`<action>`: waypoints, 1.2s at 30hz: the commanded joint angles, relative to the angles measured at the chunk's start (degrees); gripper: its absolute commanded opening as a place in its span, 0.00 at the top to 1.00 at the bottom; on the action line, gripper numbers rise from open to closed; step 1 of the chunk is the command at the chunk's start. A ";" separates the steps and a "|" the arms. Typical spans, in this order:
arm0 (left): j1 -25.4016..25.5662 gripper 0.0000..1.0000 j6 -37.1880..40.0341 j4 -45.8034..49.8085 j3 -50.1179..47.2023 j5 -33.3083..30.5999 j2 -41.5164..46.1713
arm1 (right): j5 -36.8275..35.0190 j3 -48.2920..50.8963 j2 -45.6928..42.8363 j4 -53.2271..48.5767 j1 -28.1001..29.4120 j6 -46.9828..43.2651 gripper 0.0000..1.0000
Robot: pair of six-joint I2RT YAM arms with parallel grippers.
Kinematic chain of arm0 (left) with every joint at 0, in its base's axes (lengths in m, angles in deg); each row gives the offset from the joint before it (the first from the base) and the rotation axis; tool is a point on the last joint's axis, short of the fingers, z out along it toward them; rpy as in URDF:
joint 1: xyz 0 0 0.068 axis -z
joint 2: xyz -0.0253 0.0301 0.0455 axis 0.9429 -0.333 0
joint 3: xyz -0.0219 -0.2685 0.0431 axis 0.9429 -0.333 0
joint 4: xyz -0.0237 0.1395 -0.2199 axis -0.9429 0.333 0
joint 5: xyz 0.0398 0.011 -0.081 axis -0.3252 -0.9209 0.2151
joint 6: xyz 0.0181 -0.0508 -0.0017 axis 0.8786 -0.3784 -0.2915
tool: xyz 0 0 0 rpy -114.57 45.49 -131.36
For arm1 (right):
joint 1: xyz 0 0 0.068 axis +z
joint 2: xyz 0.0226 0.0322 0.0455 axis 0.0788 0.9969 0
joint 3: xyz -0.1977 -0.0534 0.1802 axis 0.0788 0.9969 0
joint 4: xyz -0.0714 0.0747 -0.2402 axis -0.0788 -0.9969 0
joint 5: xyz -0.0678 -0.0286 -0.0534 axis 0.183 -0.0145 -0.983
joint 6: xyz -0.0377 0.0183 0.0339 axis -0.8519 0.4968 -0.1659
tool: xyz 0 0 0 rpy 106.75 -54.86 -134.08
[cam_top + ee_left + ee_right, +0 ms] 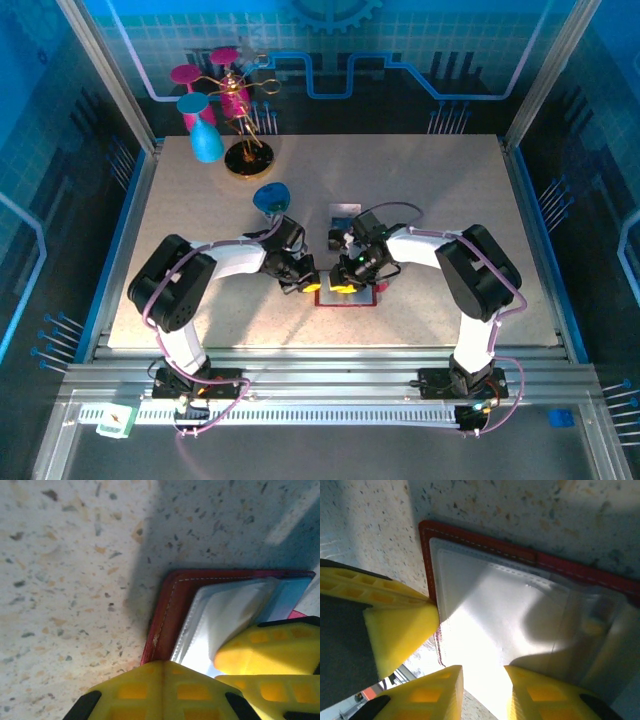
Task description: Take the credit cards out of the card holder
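Card holder [347,300] lies open and flat on the speckled table [200,260], near-centre, between the two arms. Red border and stitched seam are plain in the left wrist view [167,612]; a pale, glossy inner pocket [485,610] fills the middle. A bluish and a pinkish credit cards edge [289,597] peeks out at the pocket's far end. Left gripper [312,287] has its yellow fingers pressed together, tip [162,666] down at the holder's red edge. Right gripper [346,289] sits just beside it over the pocket, fingers [437,690] partly apart with bright pocket showing in the gap; can't tell whether they pinch anything. Small bluish-grey flat rectangle [345,212] lies on the table just beyond.
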 commanded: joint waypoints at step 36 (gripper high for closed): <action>0.30 0.95 3.44 7.62 3.69 -2.40 -1.01 | -1.19 8.14 -7.15 2.17 -4.16 -0.77 0.74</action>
